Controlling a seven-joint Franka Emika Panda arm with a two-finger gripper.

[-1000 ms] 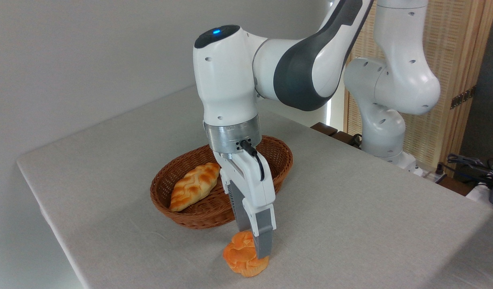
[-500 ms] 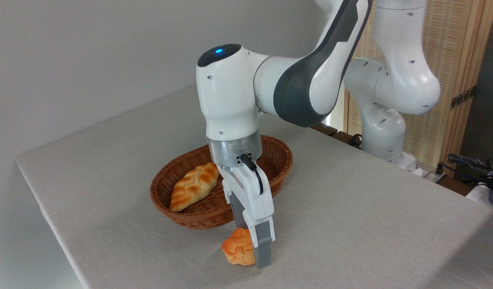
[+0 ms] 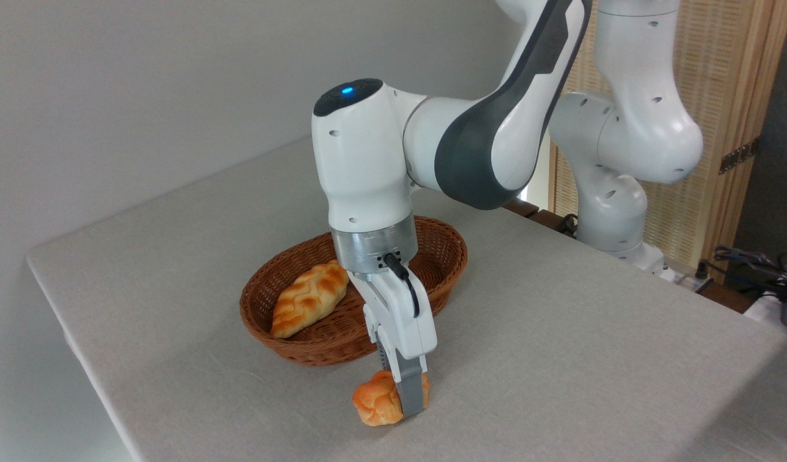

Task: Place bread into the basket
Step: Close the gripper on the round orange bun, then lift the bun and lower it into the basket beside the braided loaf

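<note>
The bread [image 3: 379, 400], a small deep-orange bun, lies tipped on its side on the grey table in front of the basket. My gripper [image 3: 407, 396] points down and is shut on the bun, the near grey finger [image 3: 411, 391] pressing against its right side; the far finger is hidden behind it. The reddish-brown wicker basket [image 3: 447, 254] sits just behind, a hand's width from the bun, partly covered by my wrist.
A longer pale-golden braided loaf [image 3: 308, 299] lies in the left half of the basket. The table's front-left edge [image 3: 85, 359] runs well to the left of the bun. The arm's base [image 3: 614, 224] stands at the back right, with cables [image 3: 749, 263] beyond.
My gripper came down onto the bun and its fingers closed on it. The bun has tipped over and been squeezed narrower, shifting slightly left.
</note>
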